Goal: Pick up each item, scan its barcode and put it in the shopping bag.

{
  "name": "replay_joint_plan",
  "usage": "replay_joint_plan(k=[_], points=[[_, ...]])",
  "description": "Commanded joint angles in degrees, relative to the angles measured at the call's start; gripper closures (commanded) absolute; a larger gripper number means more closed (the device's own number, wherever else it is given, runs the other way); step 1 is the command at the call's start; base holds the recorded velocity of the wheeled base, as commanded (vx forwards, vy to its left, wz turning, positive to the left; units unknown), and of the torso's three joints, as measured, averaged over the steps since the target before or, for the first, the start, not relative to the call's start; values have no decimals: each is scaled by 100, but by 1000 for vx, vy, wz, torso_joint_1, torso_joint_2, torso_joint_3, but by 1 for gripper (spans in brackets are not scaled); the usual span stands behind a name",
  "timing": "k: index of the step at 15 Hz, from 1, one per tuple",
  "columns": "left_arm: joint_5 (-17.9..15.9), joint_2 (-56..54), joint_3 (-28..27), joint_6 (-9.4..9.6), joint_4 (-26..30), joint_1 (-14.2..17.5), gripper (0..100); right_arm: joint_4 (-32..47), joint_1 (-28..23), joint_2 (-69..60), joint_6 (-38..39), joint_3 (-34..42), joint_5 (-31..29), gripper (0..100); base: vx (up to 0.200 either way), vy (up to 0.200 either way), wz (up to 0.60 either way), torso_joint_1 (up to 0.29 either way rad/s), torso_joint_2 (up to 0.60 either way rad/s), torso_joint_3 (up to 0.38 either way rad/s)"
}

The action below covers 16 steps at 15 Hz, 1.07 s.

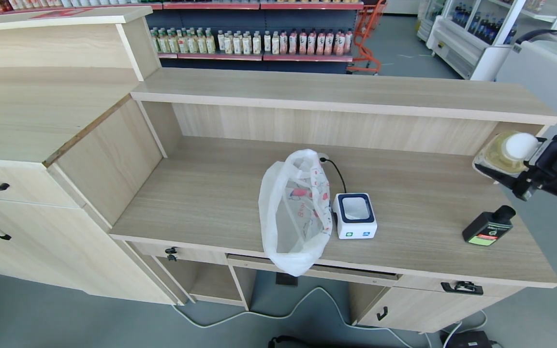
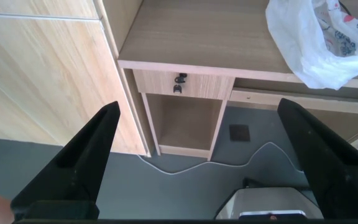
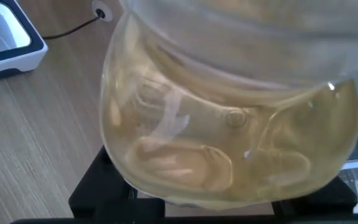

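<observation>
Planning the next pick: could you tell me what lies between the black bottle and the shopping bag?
Head view: the scanner, beside the shopping bag; then bare counter up to the black bottle.

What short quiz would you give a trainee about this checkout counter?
1. True or false: the shopping bag sits right beside the scanner on the counter.
2. What does the right gripper hold? A) the scanner B) a clear bottle of yellowish liquid C) nothing
3. Fill in: the dark bottle lies on the counter to the scanner's ____ (robot's side).
Key: 1 true; 2 B; 3 right.
</observation>
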Motion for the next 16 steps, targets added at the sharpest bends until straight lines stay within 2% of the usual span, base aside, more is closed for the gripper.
replay_joint_plan(k=[1,5,10,16], points=[[-2,-2,5,0,0,-2,0,-11,14,54,11,-13,7,100,0,0,0,0,0,0],[-2,-2,-4,0,0,-2,0,-468,260,362,-15,-21,7,100,0,0,600,1,1,1],[-2,-2,5,0,0,-2,0,-1171,920,1206,-156,-74,16,100,0,0,0,0,0,0],[-2,-2,-4,0,0,-2,0,-1751,1473,2164,-156,-153,473,100,0,0,0,0,0,0]])
